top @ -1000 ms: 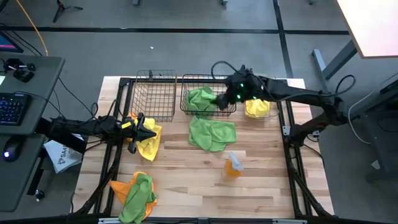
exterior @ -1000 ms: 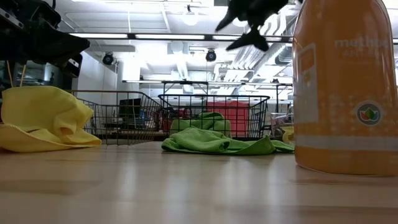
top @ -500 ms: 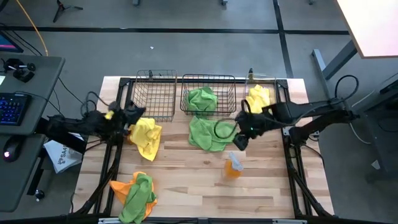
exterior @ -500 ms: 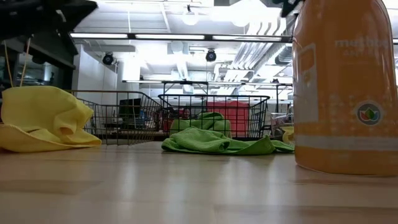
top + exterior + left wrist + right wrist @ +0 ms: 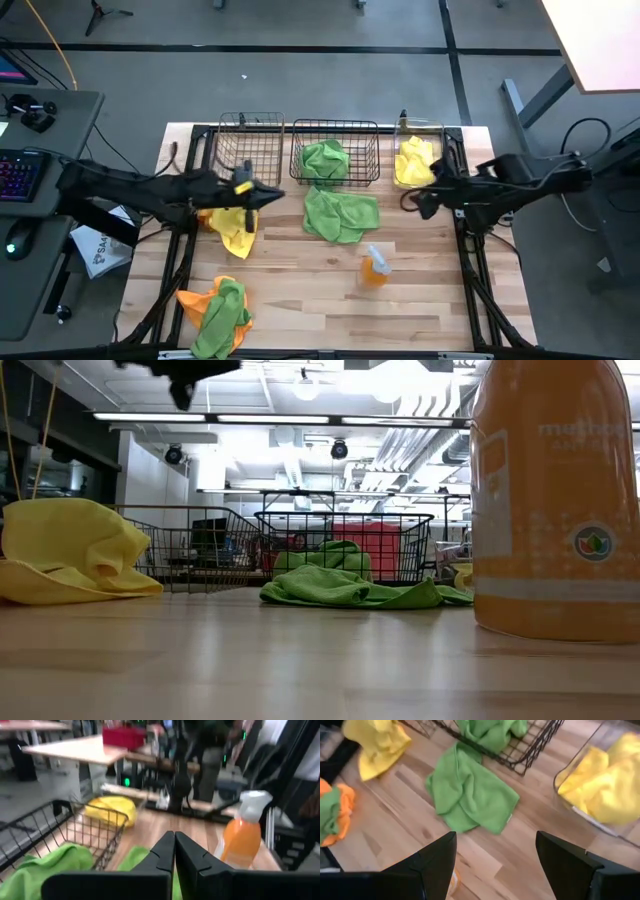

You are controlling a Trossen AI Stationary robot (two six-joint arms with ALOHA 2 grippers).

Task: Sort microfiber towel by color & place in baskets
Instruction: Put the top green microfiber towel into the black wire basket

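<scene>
My left gripper (image 5: pixel 274 194) (image 5: pixel 175 851) is shut on nothing and hovers high over the table (image 5: pixel 182 378), just right of a yellow towel (image 5: pixel 236 226) (image 5: pixel 70 550) that lies crumpled on the wood. My right gripper (image 5: pixel 422 204) (image 5: pixel 496 838) is open and empty near the table's right edge, in front of the clear bin (image 5: pixel 441 134), which holds yellow towels (image 5: pixel 414 160) (image 5: pixel 607 782). A green towel (image 5: pixel 341 215) (image 5: pixel 470 795) lies flat before the middle wire basket (image 5: pixel 336 123), which holds another green towel (image 5: pixel 324 160). The left wire basket (image 5: pixel 250 150) holds nothing. An orange and a green towel (image 5: pixel 215 305) lie heaped at the near left.
An orange spray bottle (image 5: pixel 375 265) (image 5: pixel 555 500) (image 5: pixel 242 832) stands upright near the table's middle, on the near side of the flat green towel. Black frame rails run along the table's left and right sides. A desk with a keyboard (image 5: pixel 20 175) stands left of the table.
My left gripper drew back from the yellow towel toward the left edge, then swung right past the towel toward the table's middle; the towel lies as before. My right gripper left the middle basket, came toward the near side over the flat green towel, then moved toward the right edge.
</scene>
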